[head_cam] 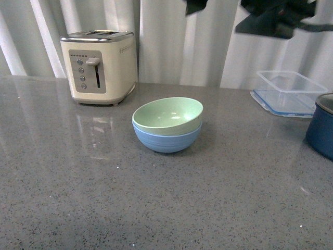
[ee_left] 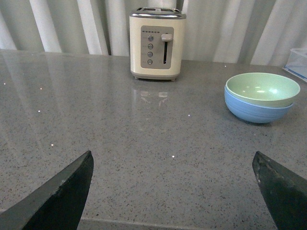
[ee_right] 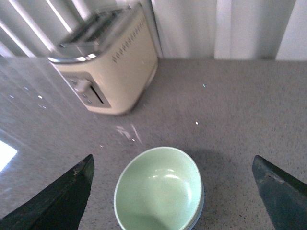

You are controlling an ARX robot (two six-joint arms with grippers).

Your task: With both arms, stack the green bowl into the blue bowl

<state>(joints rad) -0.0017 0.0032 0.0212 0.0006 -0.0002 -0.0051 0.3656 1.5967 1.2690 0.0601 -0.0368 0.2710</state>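
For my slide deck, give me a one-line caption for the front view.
Green bowl nested in blue bowl on grey counter, beside a cream toaster.

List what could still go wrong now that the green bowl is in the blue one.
1. The green bowl sits slightly tilted in the blue bowl, not fully nested; a bump might rock or slide it.
2. The right gripper hangs open above the stack; dropping could clip the green rim.
3. The toaster stands close behind, so a wide arm sweep may hit it.

Left hand [ee_left: 172, 191], right hand [ee_right: 172, 191]: fingers spread, empty.
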